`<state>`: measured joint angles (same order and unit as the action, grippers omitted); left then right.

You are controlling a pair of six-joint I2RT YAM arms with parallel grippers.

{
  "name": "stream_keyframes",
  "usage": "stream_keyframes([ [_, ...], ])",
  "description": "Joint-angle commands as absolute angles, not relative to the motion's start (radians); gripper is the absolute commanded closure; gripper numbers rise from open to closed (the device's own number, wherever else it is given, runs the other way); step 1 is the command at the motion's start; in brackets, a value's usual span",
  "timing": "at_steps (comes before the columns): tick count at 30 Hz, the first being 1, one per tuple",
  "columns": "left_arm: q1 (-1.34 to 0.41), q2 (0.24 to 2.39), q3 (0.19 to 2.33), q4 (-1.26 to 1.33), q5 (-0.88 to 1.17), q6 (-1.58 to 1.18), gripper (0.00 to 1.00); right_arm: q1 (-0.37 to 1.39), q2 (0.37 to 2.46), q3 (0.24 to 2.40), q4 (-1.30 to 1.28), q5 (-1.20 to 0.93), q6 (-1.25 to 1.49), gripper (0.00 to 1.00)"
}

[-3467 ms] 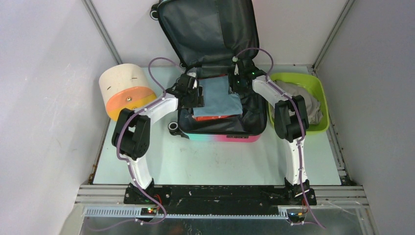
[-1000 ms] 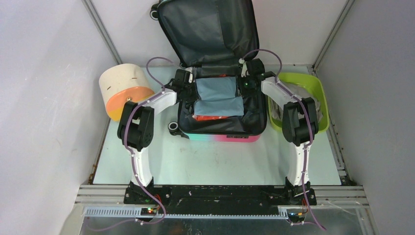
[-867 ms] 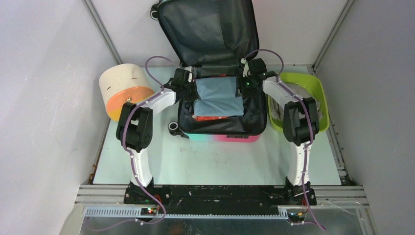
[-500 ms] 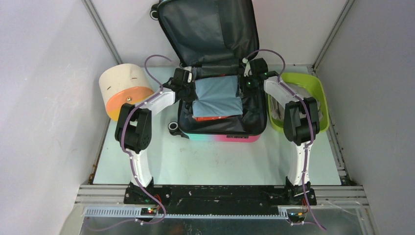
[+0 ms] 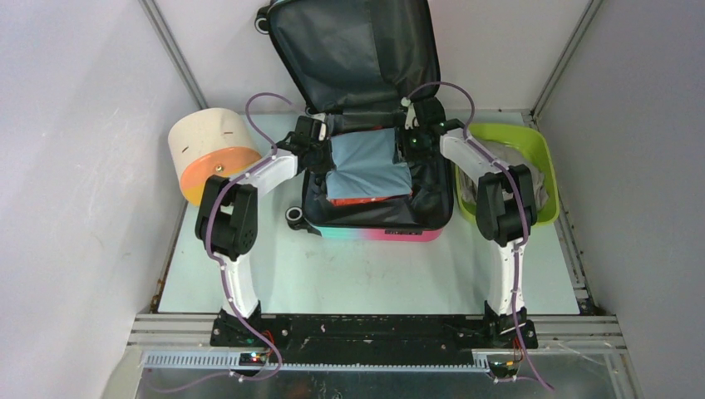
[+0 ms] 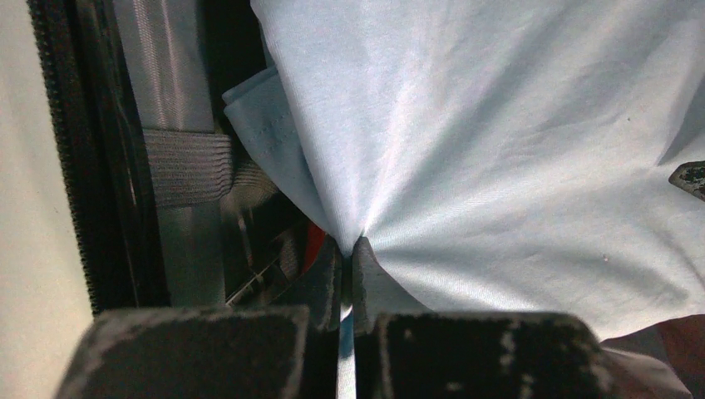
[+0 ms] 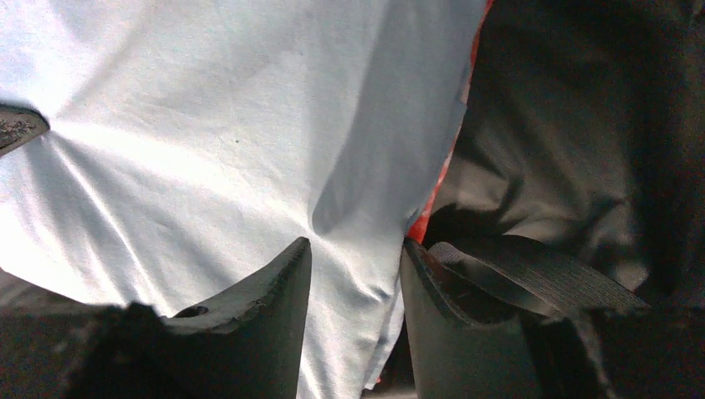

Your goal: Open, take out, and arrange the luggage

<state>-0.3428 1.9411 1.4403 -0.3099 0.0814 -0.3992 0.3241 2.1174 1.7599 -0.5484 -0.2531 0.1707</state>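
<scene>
The luggage point(image 5: 374, 233) lies open at the middle back, its dark-lined lid point(image 5: 349, 50) standing against the rear wall. A pale blue cloth point(image 5: 366, 162) is spread inside it over a red item point(image 5: 362, 200). My left gripper point(image 5: 321, 150) is shut on the cloth's left edge, and the left wrist view shows the fabric point(image 6: 499, 150) puckering into the pinched jaws point(image 6: 349, 249). My right gripper point(image 5: 412, 143) is at the cloth's right edge. Its jaws point(image 7: 356, 249) stand apart with the cloth's border point(image 7: 208, 125) lying loose between them and red point(image 7: 424, 220) showing beside it.
A lime-green tub point(image 5: 536, 145) holding grey fabric point(image 5: 509, 166) stands right of the luggage, behind the right arm. A cream-and-orange cylinder point(image 5: 212, 154) lies on its side at the left. Grey straps point(image 6: 187, 166) run along the luggage's inner wall.
The blue cloth now lies spread further to the left than 3.5 s ago. In the last half second my right gripper shifted slightly left and its jaws widened. The left grip is unchanged.
</scene>
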Motion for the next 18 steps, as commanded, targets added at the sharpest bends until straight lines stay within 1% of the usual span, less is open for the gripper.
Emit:
stream_keyframes([
  [1, -0.333, 1.896, 1.466, -0.349, 0.035, -0.361, 1.0, 0.332, 2.136, 1.819, -0.56, -0.226, 0.156, 0.52],
  [7, -0.334, 1.906, 1.473, -0.356, 0.028, -0.36, 1.0, 0.323, 2.151, 1.815, -0.562, -0.234, 0.154, 0.51],
  [10, -0.333, 1.907, 1.474, -0.356, 0.028, -0.355, 1.0, 0.324, 2.155, 1.814, -0.564, -0.232, 0.136, 0.48],
  [13, -0.333, 1.908, 1.477, -0.356, 0.027, -0.352, 1.0, 0.321, 2.155, 1.806, -0.566, -0.234, 0.128, 0.47],
  [15, -0.333, 1.91, 1.478, -0.357, 0.028, -0.352, 1.0, 0.317, 2.148, 1.794, -0.561, -0.246, 0.131, 0.5],
  [18, -0.333, 1.914, 1.484, -0.36, 0.034, -0.351, 1.0, 0.312, 2.13, 1.762, -0.53, -0.269, 0.136, 0.59],
])
